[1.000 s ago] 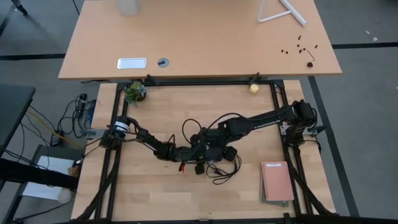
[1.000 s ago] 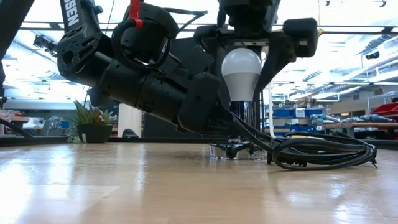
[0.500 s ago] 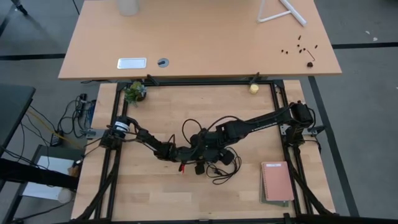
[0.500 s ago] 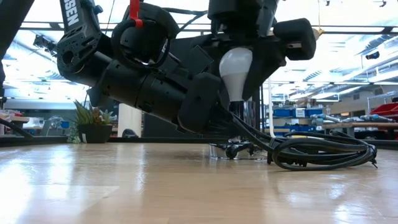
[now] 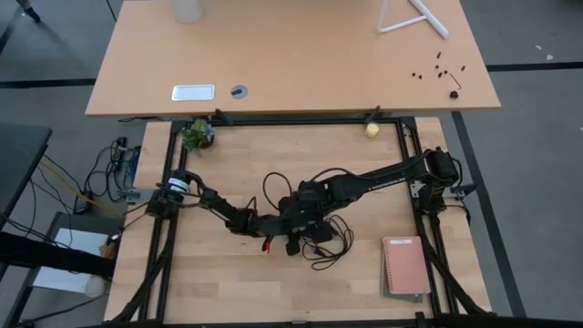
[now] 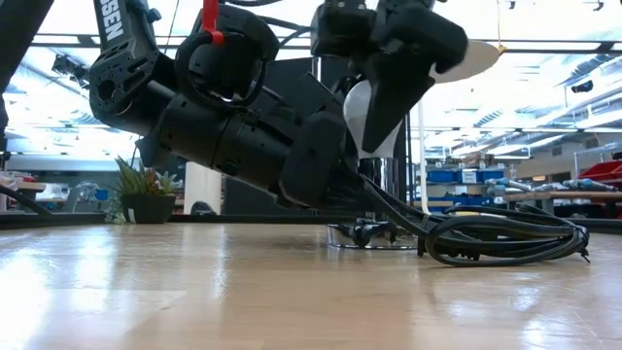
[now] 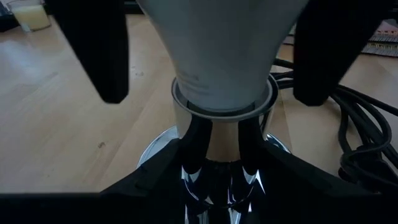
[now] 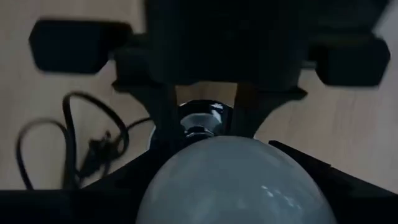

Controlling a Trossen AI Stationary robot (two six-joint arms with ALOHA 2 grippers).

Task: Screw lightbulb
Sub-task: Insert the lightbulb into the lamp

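Wood tabletop (image 5: 228, 273) carries a coiled black cord (image 6: 505, 238). From above my arms hide the lightbulb (image 7: 217, 56); my left wrist view shows it seated in the silver socket (image 7: 224, 134). My left gripper (image 7: 217, 155) clamps that socket; my right gripper (image 8: 230, 180) clasps the bulb. Lettering on my arm is cut off.

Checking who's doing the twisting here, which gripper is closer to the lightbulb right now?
Right. The right gripper is closed around the lightbulb from above. The left gripper sits lower, clamped on the shiny socket under the bulb's neck.
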